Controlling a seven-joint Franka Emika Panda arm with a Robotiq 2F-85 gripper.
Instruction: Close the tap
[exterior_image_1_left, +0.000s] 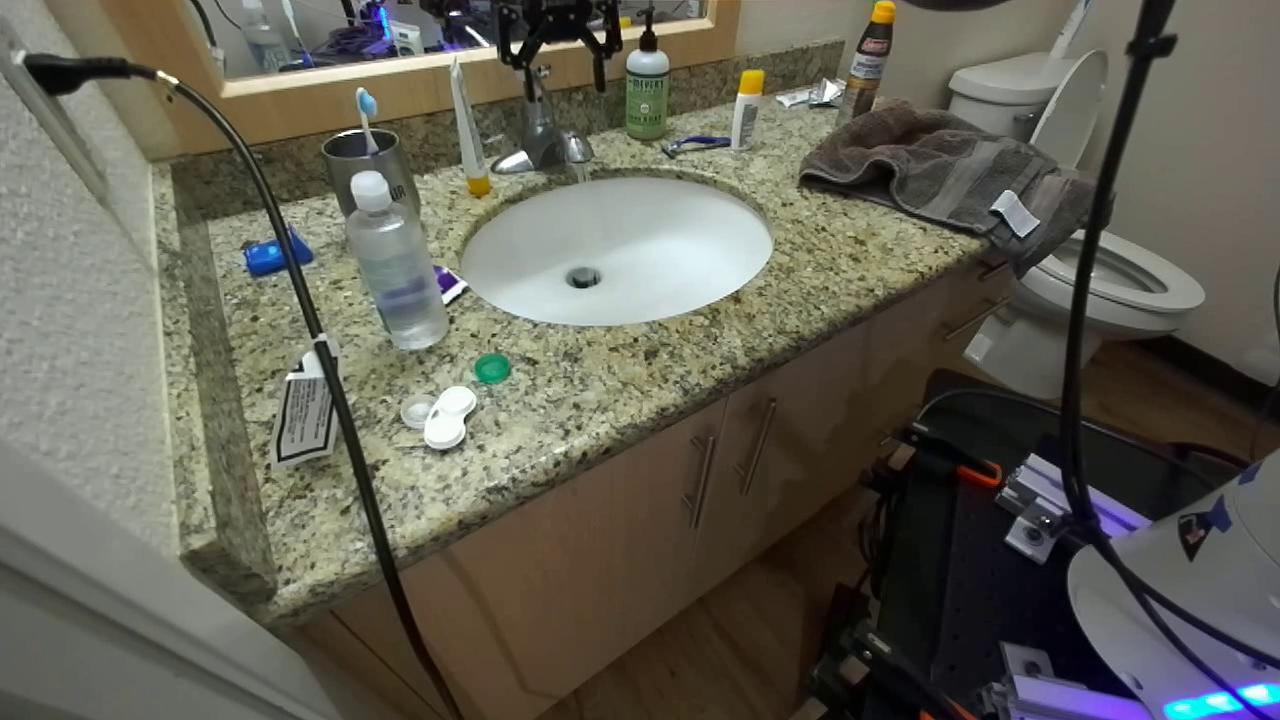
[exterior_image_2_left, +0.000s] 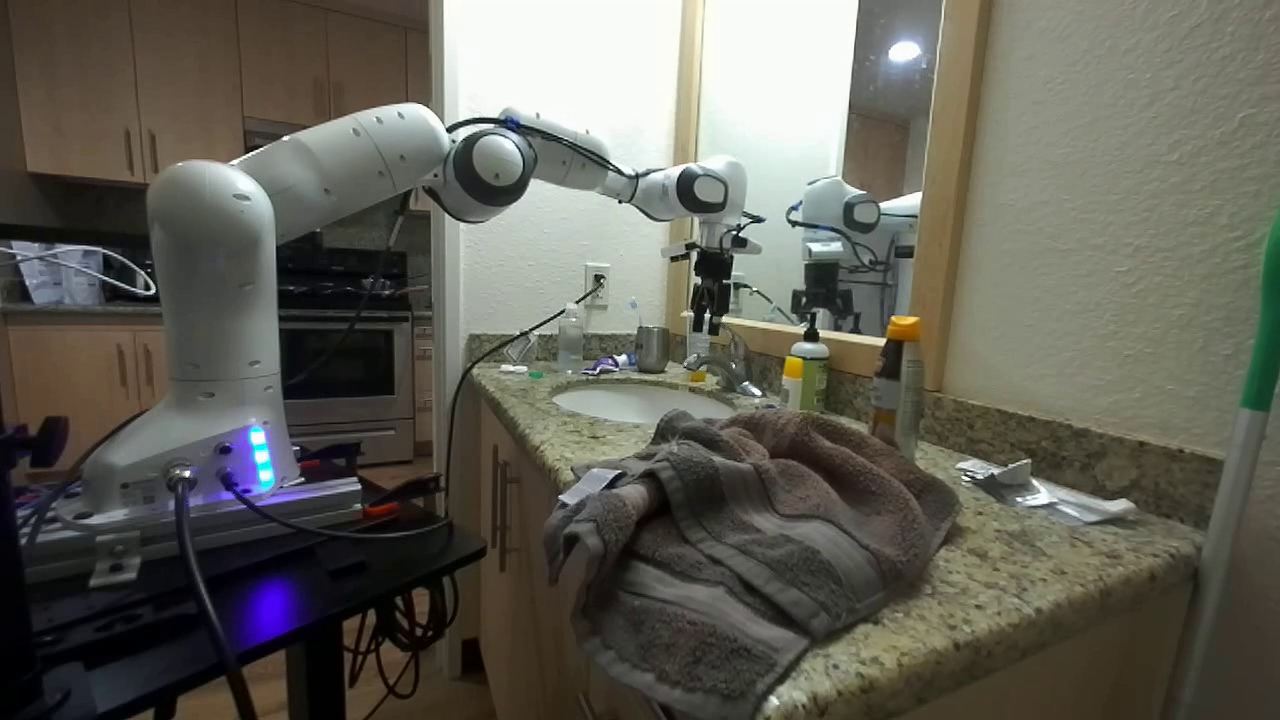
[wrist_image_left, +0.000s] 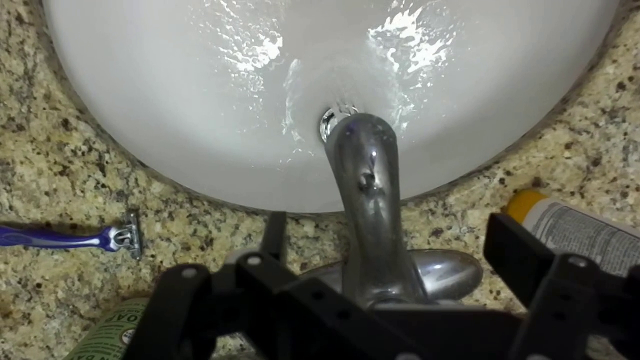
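1. The tap (wrist_image_left: 372, 215) stood at the back edge of the sink (exterior_image_1_left: 690, 230); its spout (wrist_image_left: 367, 145) leaned over the sink so that the flow would land inside; water (exterior_image_1_left: 582, 173) seemed to fall from it in an exterior view, and wet ripples shone in the wrist view.
2. The gripper (wrist_image_left: 384, 232) pointed down over the tap, fingers (wrist_image_left: 517, 255) spread wide, nothing held; in the wrist view the tap showed between them, probably lined up to straddle the lever (exterior_image_2_left: 739, 347) before any push; whether they reached beside it or only hung above could not be told.
3. The lever looked raised, which fitted the running water; any contact with it was hidden.
4. The arm (exterior_image_2_left: 490, 170) was stretched high and bent down at the wrist; that pose likely served to clear the towel (exterior_image_2_left: 780, 500) and suited a downward press, which closing seemed to need.
5. The soap (exterior_image_1_left: 647, 95) and tube (exterior_image_1_left: 468, 130) stood near the tap, presumably for handy reach; a wide sideways sweep could tip either.
6. The tube stood on its cap, perhaps so that its contents settled at the mouth; the brush (exterior_image_1_left: 366, 108) leaned in the cup (exterior_image_1_left: 398, 172), likely to dry; the bottle (exterior_image_1_left: 400, 270) stood farther off, out of the fingers' way.
7. Closing was, by the look of the flow, not yet done; the next move called for slow, centred pressure.
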